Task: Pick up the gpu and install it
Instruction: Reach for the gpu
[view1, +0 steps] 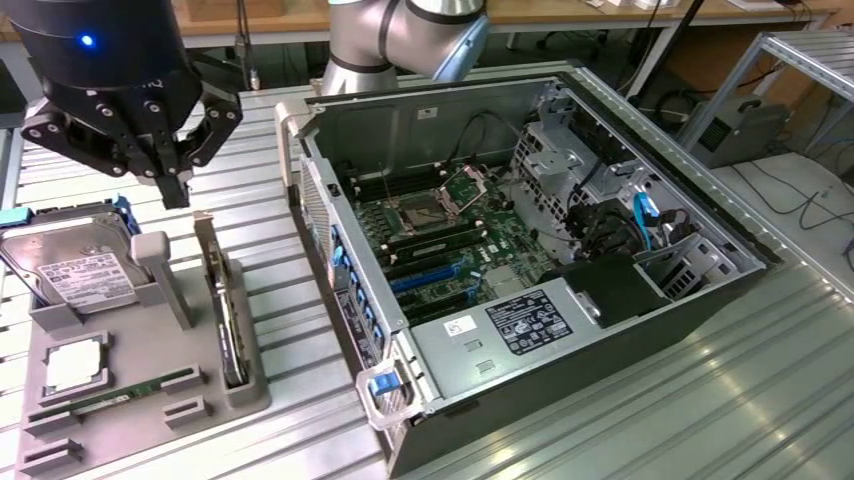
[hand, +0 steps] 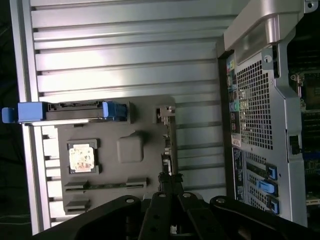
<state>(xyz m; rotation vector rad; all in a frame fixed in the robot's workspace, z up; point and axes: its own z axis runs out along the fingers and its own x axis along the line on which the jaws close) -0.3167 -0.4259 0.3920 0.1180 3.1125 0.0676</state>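
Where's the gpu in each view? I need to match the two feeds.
Exterior view: the gpu stands on edge in the grey tray, on its side facing the computer case.
Wrist view: the gpu seen edge-on, along the tray side nearest the case.
Shared landmark: the hard drive with blue rails.

Arm (view1: 400, 40) cropped above, gpu (view1: 220, 290) lower edge hidden in holder (view1: 147, 345)

This is a robotics lab or workshop. An industrial robot arm (view1: 400, 30) stands at a ribbed aluminium tabletop (view1: 747, 400) that carries an opened computer tower (view1: 487, 375) and a grey parts fixture (view1: 140, 350). Behind it are an aluminium-profile frame (view1: 787, 50), loose cables (view1: 787, 195) on the floor and wooden workbenches (view1: 601, 14).
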